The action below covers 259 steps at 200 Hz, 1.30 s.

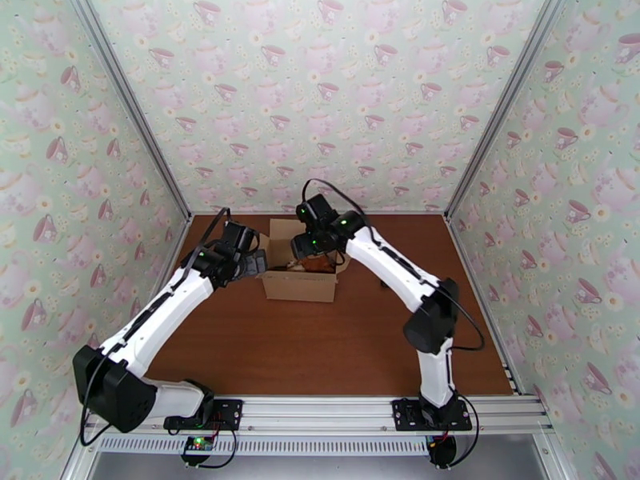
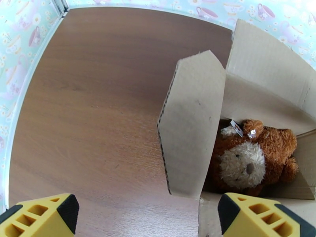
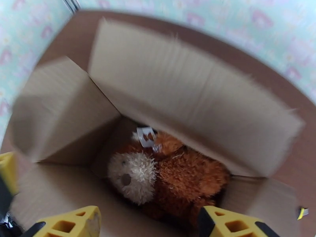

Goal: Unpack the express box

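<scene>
Teacup-patterned walls (image 1: 320, 90) surround a brown wooden table (image 1: 320, 346) and a brown plush bear (image 2: 252, 158) (cream muzzle, white tag).

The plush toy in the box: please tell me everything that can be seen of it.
The plush toy is a small bear with shaggy reddish-brown fur that looks soft. It has a cream muzzle with a dark nose and a small dark eye. A white tag sits near its ear. The toy lies slumped at the bottom of the open express box, resting on the cardboard floor, close to the walls.
</scene>
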{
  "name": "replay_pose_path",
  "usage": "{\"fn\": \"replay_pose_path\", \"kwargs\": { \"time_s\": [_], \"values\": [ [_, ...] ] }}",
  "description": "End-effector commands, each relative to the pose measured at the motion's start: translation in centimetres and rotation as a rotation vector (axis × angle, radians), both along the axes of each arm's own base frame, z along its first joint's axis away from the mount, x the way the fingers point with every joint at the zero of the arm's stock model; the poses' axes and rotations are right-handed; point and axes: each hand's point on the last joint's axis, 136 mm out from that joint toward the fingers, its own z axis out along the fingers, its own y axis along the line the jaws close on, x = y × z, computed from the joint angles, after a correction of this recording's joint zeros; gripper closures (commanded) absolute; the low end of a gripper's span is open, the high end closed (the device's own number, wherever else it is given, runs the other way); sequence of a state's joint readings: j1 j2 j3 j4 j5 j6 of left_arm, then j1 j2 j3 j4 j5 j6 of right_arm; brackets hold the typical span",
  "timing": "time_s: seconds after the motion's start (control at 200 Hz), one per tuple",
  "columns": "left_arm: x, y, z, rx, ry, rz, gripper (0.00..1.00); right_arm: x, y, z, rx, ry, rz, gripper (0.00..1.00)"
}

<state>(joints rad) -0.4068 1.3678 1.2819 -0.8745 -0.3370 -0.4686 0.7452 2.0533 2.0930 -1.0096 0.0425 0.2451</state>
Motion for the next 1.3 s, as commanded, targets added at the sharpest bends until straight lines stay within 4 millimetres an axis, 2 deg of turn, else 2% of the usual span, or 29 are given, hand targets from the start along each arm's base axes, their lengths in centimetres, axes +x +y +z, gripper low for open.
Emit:
{"fn": "replay_pose_path", "kwargs": {
  "time_s": [0.0, 0.22, 0.28, 0.316, 0.636, 0.937, 1.037, 1.087, 1.137, 1.247, 1.292],
  "values": [
    [-0.2, -0.4, 0.2, -0.041, -0.02, -0.009, 0.0, 0.1, 0.9, -0.1, 0.019, 0.023, -0.01, 0.2],
    [-0.5, -0.5, -0.2, -0.052, -0.023, -0.012, 0.0, 0.1, 2.0, -5.9, -0.046, 0.105, -0.032, 0.12],
    [-0.6, -0.6, -0.3, -0.061, -0.02, -0.014, 0.0, 0.3, 2.0, -7.3, -0.062, 0.12, -0.05, 0.05],
    [-0.7, -0.6, -0.4, -0.065, -0.021, -0.016, 0.0, 0.5, 2.0, -8.2, -0.073, 0.125, -0.061, 0.04],
    [-1.1, -0.4, -0.1, -0.056, -0.015, -0.024, 0.0, 1.3, 2.0, -14.1, -0.1, 0.166, -0.137, 0.04],
    [-1.5, -0.3, -0.2, -0.066, -0.011, -0.019, 0.0, 1.3, 1.3, -17.6, -0.142, 0.185, -0.182, 0.08],
    [-1.7, -0.1, -0.1, -0.064, -0.014, -0.013, 0.0, 1.0, 1.1, -18.2, -0.136, 0.196, -0.198, 0.22],
    [-1.8, 0.0, -0.1, -0.062, -0.016, -0.011, 0.0, 0.9, 1.0, -18.1, -0.129, 0.193, -0.201, 0.4],
    [-1.9, 0.1, -0.1, -0.06, -0.017, -0.007, 0.0, 0.9, 0.9, -17.7, -0.121, 0.184, -0.205, 0.49],
    [-2.0, 0.1, -0.1, -0.063, -0.018, -0.004, 0.0, 1.0, 1.0, -15.8, -0.099, 0.156, -0.205, 0.86],
    [-2.0, 0.2, -0.1, -0.064, -0.021, -0.001, 0.0, 1.2, 0.9, -14.9, -0.088, 0.142, -0.207, 0.97]
  ]
}}
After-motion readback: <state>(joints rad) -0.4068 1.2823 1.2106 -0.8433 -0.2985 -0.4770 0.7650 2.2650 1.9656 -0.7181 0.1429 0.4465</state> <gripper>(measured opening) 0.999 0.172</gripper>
